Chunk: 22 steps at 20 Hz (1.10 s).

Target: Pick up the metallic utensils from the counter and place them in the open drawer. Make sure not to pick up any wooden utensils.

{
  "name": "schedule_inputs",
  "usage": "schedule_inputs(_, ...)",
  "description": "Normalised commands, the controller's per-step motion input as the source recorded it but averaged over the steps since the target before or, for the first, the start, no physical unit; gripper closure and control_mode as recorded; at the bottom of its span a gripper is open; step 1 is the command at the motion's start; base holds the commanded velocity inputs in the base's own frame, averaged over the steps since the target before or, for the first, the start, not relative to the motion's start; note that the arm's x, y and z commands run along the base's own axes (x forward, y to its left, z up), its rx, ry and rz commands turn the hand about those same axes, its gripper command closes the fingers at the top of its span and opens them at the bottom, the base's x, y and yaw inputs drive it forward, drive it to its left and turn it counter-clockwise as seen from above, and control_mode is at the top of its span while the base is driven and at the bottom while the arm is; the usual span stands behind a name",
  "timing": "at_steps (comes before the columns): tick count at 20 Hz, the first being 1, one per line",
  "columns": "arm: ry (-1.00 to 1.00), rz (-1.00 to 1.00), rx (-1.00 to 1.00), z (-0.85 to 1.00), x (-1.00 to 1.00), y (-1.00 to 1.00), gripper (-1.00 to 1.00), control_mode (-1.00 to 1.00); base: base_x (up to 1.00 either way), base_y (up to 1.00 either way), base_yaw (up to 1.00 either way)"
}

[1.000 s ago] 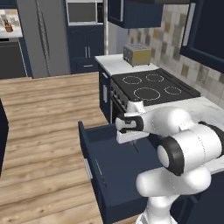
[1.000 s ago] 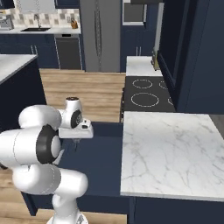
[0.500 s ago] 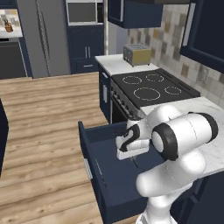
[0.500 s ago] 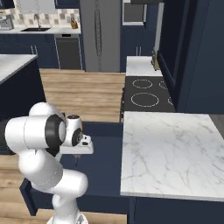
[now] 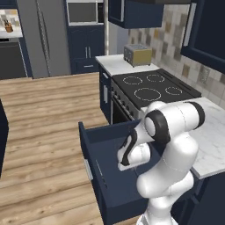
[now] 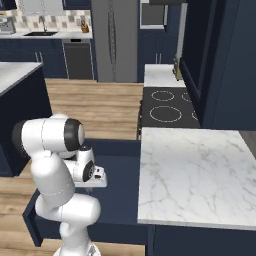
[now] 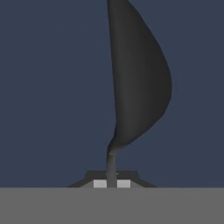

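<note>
Open drawer [image 5: 99,176] juts out from cabinetry below counter [image 6: 195,175], toward wood floor [image 5: 44,127]. Stove [image 5: 151,88] adjoins counter on far side; toaster [image 5: 137,54] beyond stove, fridge [image 6: 114,40] farther back. Gripper [image 7: 112,181] over drawer interior, clamped on metal spoon [image 7: 138,78]; spoon bowl extends away from fingertips above drawer floor.

The open drawer [image 5: 94,149] is deep navy blue inside and out, with a slim silver bar handle [image 5: 88,169] on its front. The counter [image 6: 192,175] is white marble with thin grey veins. The metal spoon [image 7: 138,83] is dark grey against flat navy. The floor [image 5: 44,114] is tan wood planks, the stovetop [image 5: 154,87] black with 4 white rings.
</note>
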Motion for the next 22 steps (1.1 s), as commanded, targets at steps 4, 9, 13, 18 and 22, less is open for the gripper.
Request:
schedule_inputs(4,0.0,0.0,0.0,-0.19,0.0,0.0,1.0,-1.0,0.0,0.0,0.0)
schedule_inputs(9,0.0,0.0,0.0,-0.09,0.0,0.0,-1.0,-1.0,0.0,0.0,0.0)
schedule_inputs(13,0.01,0.0,0.0,0.04,0.0,-0.01,-1.0,-1.0,0.0,0.0,0.0)
schedule_inputs(18,0.03,0.0,0.0,0.25,-0.01,-0.12,-1.0,-1.0,0.0,0.0,0.0)
schedule_inputs(22,-0.01,0.0,0.07,1.0,-0.05,-0.17,-1.0,-1.0,0.0,0.0,0.0)
